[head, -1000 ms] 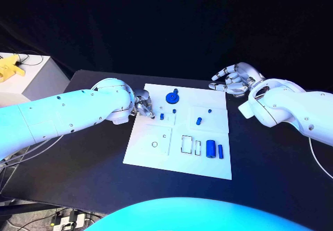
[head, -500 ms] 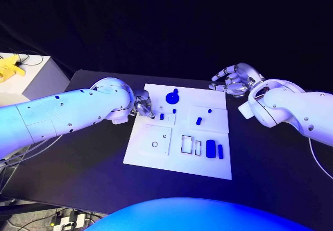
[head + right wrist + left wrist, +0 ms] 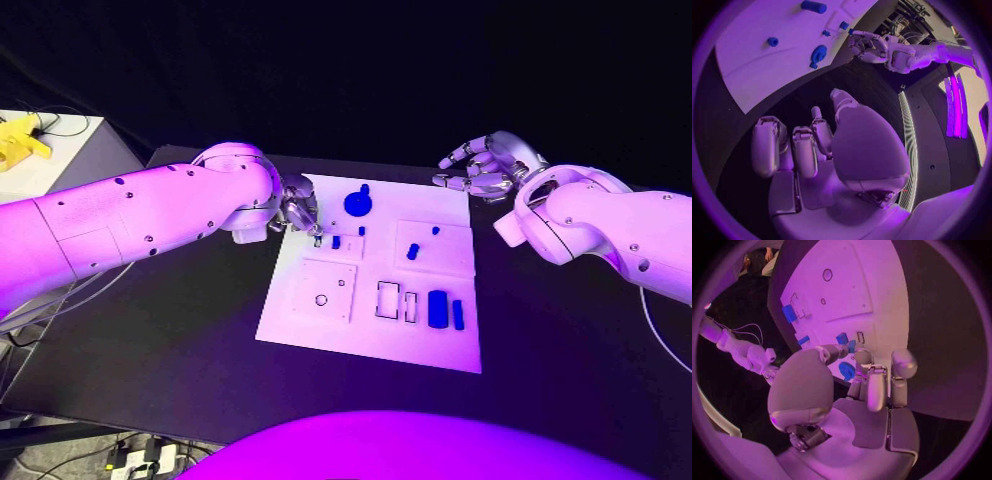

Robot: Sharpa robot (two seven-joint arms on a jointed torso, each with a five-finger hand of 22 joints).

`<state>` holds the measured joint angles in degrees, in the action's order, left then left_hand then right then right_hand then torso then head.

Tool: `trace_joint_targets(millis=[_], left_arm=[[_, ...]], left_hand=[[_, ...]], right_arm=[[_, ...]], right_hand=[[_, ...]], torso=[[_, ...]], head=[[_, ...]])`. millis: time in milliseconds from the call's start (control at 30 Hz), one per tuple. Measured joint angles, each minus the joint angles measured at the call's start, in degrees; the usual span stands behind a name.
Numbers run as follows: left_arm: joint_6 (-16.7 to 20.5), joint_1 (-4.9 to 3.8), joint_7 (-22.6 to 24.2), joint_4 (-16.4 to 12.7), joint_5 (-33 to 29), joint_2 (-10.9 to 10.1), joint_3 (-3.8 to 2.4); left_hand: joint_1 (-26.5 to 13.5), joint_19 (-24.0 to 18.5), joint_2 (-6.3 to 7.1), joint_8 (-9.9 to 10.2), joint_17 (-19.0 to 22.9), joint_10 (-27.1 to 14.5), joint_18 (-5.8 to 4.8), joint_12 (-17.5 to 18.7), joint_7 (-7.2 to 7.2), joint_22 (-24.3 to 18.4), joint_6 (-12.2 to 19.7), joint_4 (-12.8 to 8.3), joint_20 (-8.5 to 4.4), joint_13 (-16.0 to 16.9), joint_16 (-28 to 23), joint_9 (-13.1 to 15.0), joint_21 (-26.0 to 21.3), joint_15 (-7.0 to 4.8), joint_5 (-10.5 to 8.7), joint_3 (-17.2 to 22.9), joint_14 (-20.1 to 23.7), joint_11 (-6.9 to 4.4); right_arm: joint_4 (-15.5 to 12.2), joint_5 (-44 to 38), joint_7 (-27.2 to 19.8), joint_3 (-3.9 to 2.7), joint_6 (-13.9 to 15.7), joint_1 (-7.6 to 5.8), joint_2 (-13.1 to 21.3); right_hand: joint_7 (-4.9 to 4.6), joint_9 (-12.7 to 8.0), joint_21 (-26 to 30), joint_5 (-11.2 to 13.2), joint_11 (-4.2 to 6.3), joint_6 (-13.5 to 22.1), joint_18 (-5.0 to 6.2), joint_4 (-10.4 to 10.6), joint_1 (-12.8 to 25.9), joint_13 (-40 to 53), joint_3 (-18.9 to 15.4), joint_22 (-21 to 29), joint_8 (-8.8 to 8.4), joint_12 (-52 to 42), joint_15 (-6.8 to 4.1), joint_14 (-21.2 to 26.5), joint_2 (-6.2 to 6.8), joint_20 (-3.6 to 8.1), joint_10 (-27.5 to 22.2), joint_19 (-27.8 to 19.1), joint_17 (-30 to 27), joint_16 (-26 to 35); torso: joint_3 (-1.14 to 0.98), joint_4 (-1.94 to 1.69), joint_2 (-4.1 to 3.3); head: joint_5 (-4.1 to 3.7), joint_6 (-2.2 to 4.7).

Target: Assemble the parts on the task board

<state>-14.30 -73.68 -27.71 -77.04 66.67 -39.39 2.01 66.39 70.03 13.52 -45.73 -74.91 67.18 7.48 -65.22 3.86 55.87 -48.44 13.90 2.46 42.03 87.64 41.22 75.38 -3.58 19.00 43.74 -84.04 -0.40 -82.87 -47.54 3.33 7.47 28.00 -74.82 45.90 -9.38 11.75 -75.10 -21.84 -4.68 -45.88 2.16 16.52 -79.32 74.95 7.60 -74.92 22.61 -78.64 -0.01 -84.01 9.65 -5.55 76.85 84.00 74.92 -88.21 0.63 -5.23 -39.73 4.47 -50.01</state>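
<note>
- Head view: the white task board (image 3: 378,345) lay mid-counter (image 3: 173,350). On it were seven blue parts: one round piece (image 3: 356,203) near the far edge, four small pegs (image 3: 413,250) mid-board, two long blocks (image 3: 437,308) toward the near right corner. The left hand (image 3: 299,213) hung over the board's far left corner; whether its fingers pinched anything, I cannot tell.
- Left wrist view: the left hand's fingers (image 3: 869,385) curled together above the board.
- Right wrist view: the right hand (image 3: 811,150) hovered off the board's far right corner, fingers loosely spread, empty.
</note>
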Motion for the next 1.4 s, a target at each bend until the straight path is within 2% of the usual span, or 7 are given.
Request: trace_joint_targets(millis=[400,600,1033,1400], left_arm=[[-5.19,-0.67,-0.11,4.08,-0.81,2.54,-0.02],[-6.53,-0.68,-0.14,5.61,-0.85,3.65,0.01],[-6.83,-0.69,-0.09,6.49,-0.43,4.26,0.05],[-7.02,-0.56,-0.04,6.3,0.11,4.22,0.4]], left_hand=[[-0.15,0.0,0.15,0.0,0.0,0.0,0.0,0.0,0.0,-0.07,0.0,0.0,0.0,-0.22,0.0,0.04,0.0,0.0,-0.03,0.0,0.0,0.01],[-0.23,0.0,0.23,0.0,0.0,0.01,0.0,0.0,-0.01,-0.1,-0.01,0.0,0.0,-0.22,0.0,0.05,0.0,0.0,-0.04,0.0,0.0,0.01],[-0.32,0.0,0.32,0.01,0.0,0.01,0.0,0.0,-0.02,-0.19,-0.02,-0.01,0.0,-0.22,-0.01,0.04,0.0,0.0,-0.07,0.0,0.0,0.02],[-0.17,0.0,0.17,0.17,0.0,0.02,0.0,0.0,-0.02,-0.19,-0.02,-0.01,0.0,-0.21,-0.01,0.03,0.0,0.0,0.13,0.0,0.0,0.03]], right_arm=[[0.11,0.0,0.02,0.0,-0.1,0.1,-0.12],[0.11,0.0,0.03,0.0,-0.11,0.11,-0.16],[0.09,-0.01,0.02,0.0,-0.12,0.16,-0.16],[0.09,-0.01,0.01,0.0,-0.14,0.22,-0.17]], right_hand=[[0.0,0.0,0.0,0.0,0.0,0.0,0.0,0.0,0.53,-0.01,0.0,0.01,0.0,0.0,0.0,0.0,-0.07,0.0,0.0,0.0,0.0,0.22],[0.0,0.0,0.0,0.0,0.0,0.0,0.0,0.0,0.53,-0.02,0.0,0.01,0.0,0.0,0.0,0.0,-0.07,0.0,0.0,0.0,0.0,0.22],[0.0,0.0,0.0,0.0,0.0,0.0,0.0,0.0,0.52,-0.03,0.0,0.02,0.0,0.0,0.0,0.0,-0.07,0.0,0.0,0.0,-0.01,0.22],[0.0,0.0,0.0,0.0,0.0,0.0,0.0,0.0,0.52,-0.04,0.0,-0.03,0.0,0.0,0.0,0.0,-0.07,0.0,0.0,0.0,-0.01,0.22]], torso=[[0.0,-0.06,0.04],[0.1,-0.08,0.06],[0.14,-0.1,0.1],[0.14,-0.1,0.13]], head=[[0.01,0.0],[-0.02,0.0],[-0.1,0.0],[-0.01,0.0]])
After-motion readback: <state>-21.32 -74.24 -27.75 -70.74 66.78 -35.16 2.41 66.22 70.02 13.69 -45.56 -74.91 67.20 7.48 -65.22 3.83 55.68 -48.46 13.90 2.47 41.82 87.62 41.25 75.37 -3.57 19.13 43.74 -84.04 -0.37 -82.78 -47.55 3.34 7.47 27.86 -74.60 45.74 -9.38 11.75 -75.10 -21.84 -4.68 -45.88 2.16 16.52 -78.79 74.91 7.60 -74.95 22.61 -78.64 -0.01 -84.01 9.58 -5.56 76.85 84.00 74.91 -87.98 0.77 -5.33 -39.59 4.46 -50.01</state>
